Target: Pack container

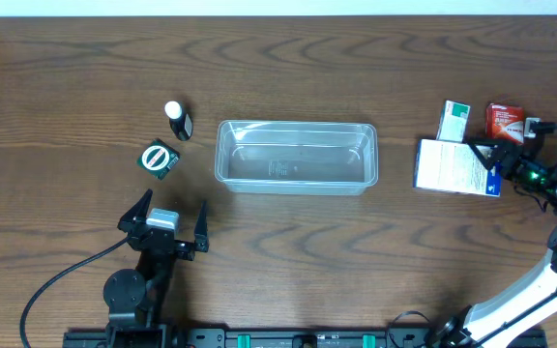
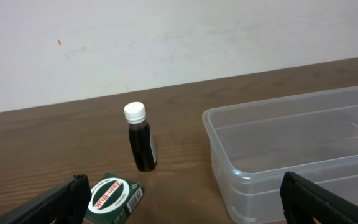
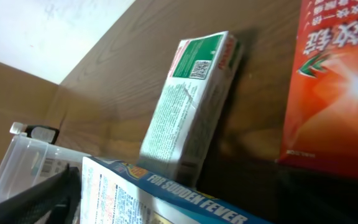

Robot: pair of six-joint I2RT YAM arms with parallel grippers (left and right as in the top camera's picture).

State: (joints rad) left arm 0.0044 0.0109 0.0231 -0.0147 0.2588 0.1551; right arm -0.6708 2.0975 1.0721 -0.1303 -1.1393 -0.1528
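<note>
Worktop point(image 1: 288, 261): brown wood grain. The container point(image 1: 296, 125) lies at its centre, clear and with nothing in it. The left gripper point(image 1: 175, 200) stands near its left end, towards the robot, fingers wide apart and holding nothing. The right gripper point(image 1: 486, 159) is well apart from the container's right end, at a blue-and-white box point(image 1: 450, 166); whether its fingers grip the box cannot be told. Beyond that box stand a red box point(image 1: 502, 120) and a green-and-white box point(image 1: 454, 120). Left of the container are a small green box point(image 1: 159, 159) and a dark bottle point(image 1: 178, 121).
</note>
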